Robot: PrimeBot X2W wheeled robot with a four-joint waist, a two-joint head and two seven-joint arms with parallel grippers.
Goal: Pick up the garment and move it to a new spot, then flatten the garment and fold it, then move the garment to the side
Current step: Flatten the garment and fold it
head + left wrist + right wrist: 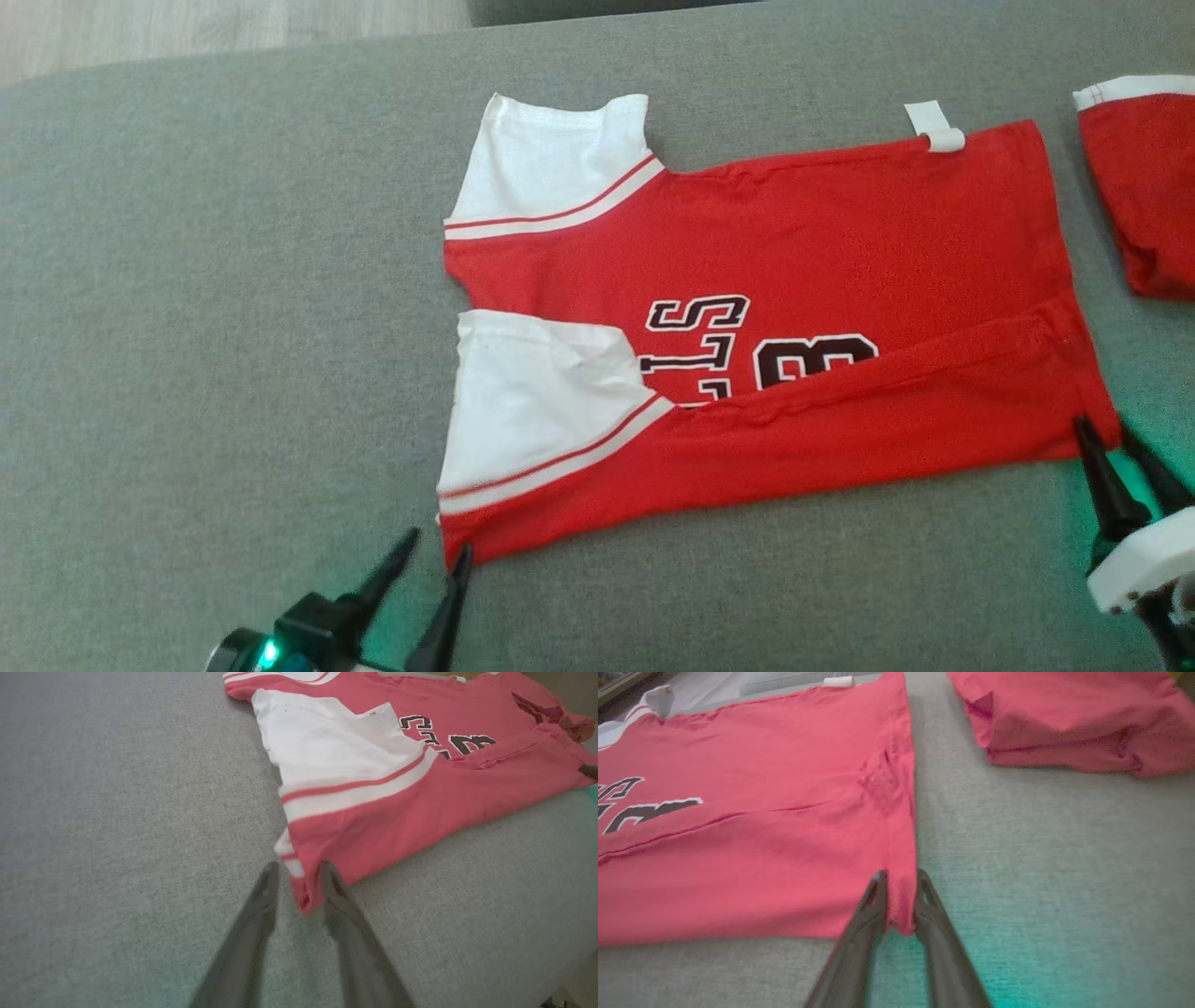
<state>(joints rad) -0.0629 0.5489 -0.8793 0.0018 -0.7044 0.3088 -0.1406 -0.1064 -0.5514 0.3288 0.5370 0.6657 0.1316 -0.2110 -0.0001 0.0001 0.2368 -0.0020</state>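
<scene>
Lower left: left fingers [444, 602] sitting slightly spread around the near-left corner of the red jersey with white sleeves [822, 233], not clamping it. Jersey is lying flat mid grey fabric cushion [187, 327], near edge folded over; probably handling light, soft and floppy, so corners are looking best to grab. At the right, right fingers [1106, 490] pinching the near-right hem corner. Head view is giving the whole layout; right wrist view is showing fabric filling the finger gap, plus second red folded garment [1064, 723] close up

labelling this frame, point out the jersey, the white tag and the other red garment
jersey [840, 243]: head view, plain red area above the lettering
white tag [934, 126]: head view, middle of the strip
other red garment [1148, 187]: head view, its red middle
</scene>
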